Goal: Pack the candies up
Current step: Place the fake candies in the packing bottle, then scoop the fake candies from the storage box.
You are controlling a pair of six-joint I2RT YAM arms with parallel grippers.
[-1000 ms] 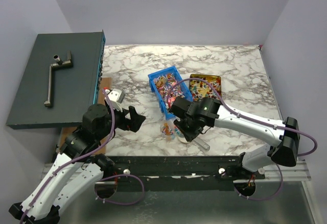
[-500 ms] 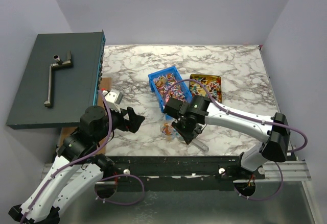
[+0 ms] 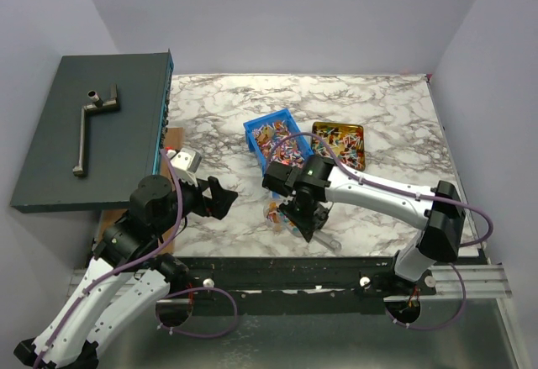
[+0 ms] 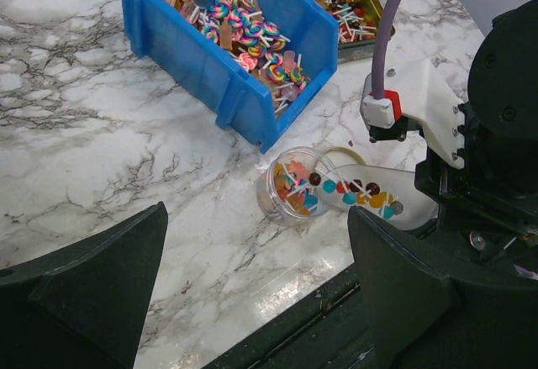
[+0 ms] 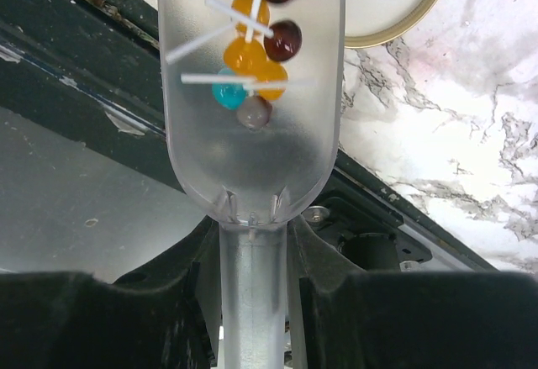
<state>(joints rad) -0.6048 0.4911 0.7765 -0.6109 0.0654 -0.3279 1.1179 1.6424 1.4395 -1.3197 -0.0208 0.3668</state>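
Observation:
Candies (image 4: 239,20) on white sticks fill a blue bin (image 3: 252,127) at mid-table. More lie in a gold tray (image 3: 339,140) to its right. A clear jar (image 4: 290,188) stands upright near the front edge, with some candies inside. My right gripper (image 5: 252,251) is shut on the handle of a frosted scoop (image 5: 252,134). The scoop holds several candies (image 5: 250,41), and its mouth is at the jar's opening (image 3: 277,212). My left gripper (image 4: 256,226) stands open with nothing in it, just left of the jar.
A round gold lid (image 5: 395,7) lies on the marble beside the scoop. A dark grey box (image 3: 50,159) with a metal crank (image 3: 88,125) on top stands at the left. The table's black front edge (image 4: 277,335) is right below the jar.
My right arm has turned a little with the scoop, which was already at the jar. The left arm has barely shifted.

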